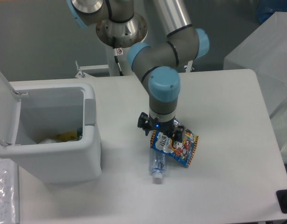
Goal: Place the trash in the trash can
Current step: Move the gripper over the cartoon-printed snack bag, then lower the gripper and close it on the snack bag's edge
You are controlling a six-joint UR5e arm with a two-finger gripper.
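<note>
The trash lies mid-table: a blue-and-orange snack packet point(182, 147) resting across a slim clear bottle point(157, 162), whose white cap points toward the front edge. My gripper point(160, 130) hangs straight down over the packet's left end and the bottle's upper part, hiding both. Seen from above, its fingers show on either side of the wrist, spread wide open. The trash can point(90, 142), a big white bin, stands at the left with its lid point(3, 109) swung open. Some yellow and white scraps lie inside.
The robot's base column point(121, 49) rises behind the table. A translucent plastic-covered shape point(269, 51) sits at the back right, and a black object point(285, 200) sits past the front right corner. A keyboard-like strip point(3, 191) lies at the front left.
</note>
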